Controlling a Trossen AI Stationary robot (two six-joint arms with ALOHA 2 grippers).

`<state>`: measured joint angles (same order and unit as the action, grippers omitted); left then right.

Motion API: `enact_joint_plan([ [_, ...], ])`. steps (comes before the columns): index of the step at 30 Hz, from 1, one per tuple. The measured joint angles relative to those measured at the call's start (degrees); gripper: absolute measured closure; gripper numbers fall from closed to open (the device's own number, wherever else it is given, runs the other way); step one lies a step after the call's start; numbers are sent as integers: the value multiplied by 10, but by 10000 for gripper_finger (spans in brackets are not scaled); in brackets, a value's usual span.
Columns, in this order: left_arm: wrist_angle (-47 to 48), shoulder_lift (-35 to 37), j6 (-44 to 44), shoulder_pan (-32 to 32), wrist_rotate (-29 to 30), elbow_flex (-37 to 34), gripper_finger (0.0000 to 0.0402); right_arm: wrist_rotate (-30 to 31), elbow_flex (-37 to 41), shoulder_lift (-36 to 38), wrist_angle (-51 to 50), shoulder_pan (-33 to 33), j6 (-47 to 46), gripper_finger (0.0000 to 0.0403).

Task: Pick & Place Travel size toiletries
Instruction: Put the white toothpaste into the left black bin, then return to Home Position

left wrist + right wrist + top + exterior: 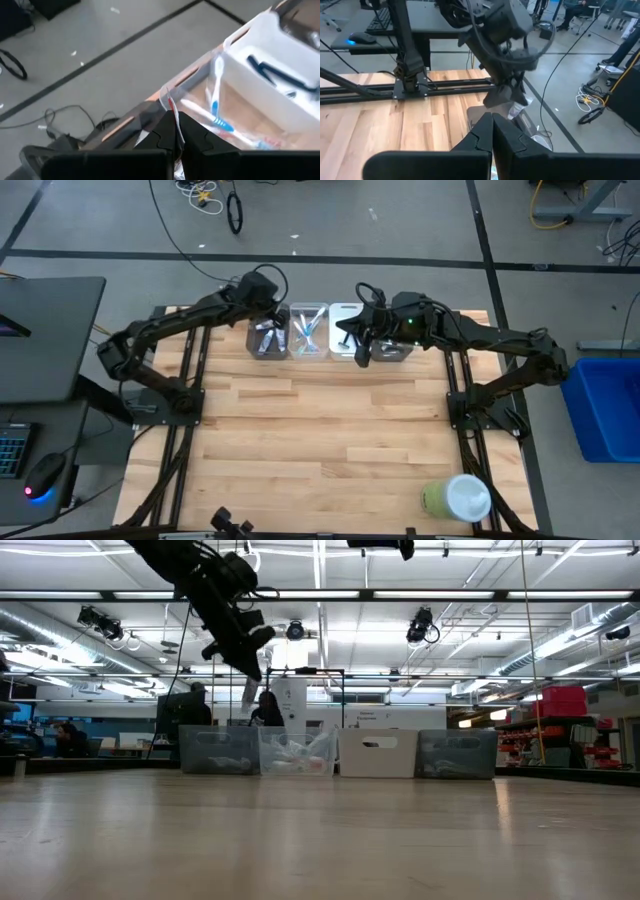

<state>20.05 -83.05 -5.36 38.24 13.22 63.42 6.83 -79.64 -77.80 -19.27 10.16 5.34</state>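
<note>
Fingers of the left gripper point(176, 136) pinched onto a thin white tube point(171, 107) with red print — lettering unreadable — held above the grey bin point(268, 332) at the table's point(320, 440) far edge. Beside it, blue-and-white toothbrushes point(216, 100) in the clear bin point(308, 330), a dark razor point(275, 70) in the white bin point(260, 50). Right gripper point(492, 131) clenched, empty, over the bins.

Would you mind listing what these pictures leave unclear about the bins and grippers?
- High view: the right gripper covers much of the white bin.
- Low view: the white bin's opaque wall hides its contents.
- Left wrist view: the item in the left gripper is a thin sliver, too little to identify.
</note>
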Motion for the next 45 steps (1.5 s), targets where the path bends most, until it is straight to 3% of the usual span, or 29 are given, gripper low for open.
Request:
enact_joint_plan([
  [14,13,-30,-35,30,-15,0,364,0,0,0,-3,8,0,397],
  [22,15,-30,-60,29,-19,0,280,-3,0,0,-3,8,0,396],
  [29,15,1,-52,18,-86,5,233,-30,1,11,-5,9,-6,396],
  [33,6,45,-52,-8,-105,17,246,-71,1,35,-4,20,-10,396],
  [41,-6,115,-54,-93,-104,19,318,-105,3,103,-61,60,-9,396],
  [45,-22,145,-51,-142,-105,19,349,-151,37,142,-79,73,-1,396],
])
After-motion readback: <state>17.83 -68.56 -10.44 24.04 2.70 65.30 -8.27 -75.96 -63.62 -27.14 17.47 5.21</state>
